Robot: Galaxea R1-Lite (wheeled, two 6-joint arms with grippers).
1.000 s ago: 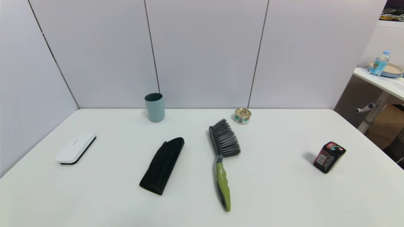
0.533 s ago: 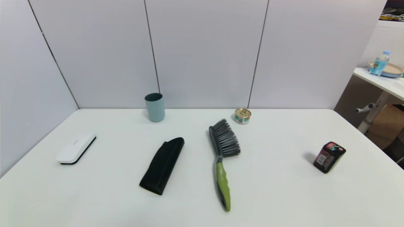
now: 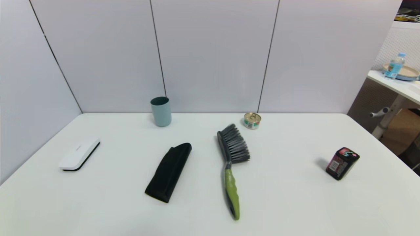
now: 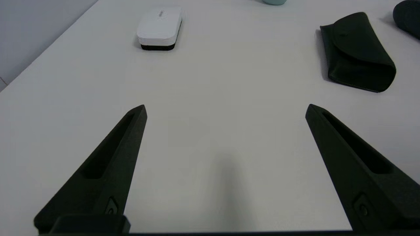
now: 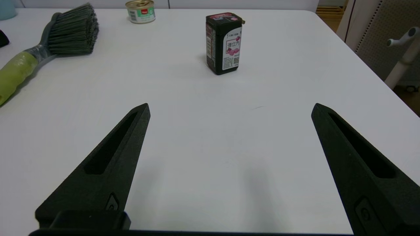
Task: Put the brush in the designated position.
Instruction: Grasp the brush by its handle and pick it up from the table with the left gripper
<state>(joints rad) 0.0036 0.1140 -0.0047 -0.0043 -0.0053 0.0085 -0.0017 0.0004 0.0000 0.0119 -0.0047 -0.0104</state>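
While nothing is gripped: reach not yet begun.
Brush: long lime-green-handled, grey-bristled brush lies untouched, 3 o'clock of black pouch.
Pincers: left gripper and right gripper both spread wide, empty.
Next: left one likely moves in over the table's left side.

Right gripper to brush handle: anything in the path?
Nothing visible. In the right wrist view the right gripper is open over bare table, and the brush lies off to one side with only tabletop between. The black carton and the can stand farther off, clear of that line.
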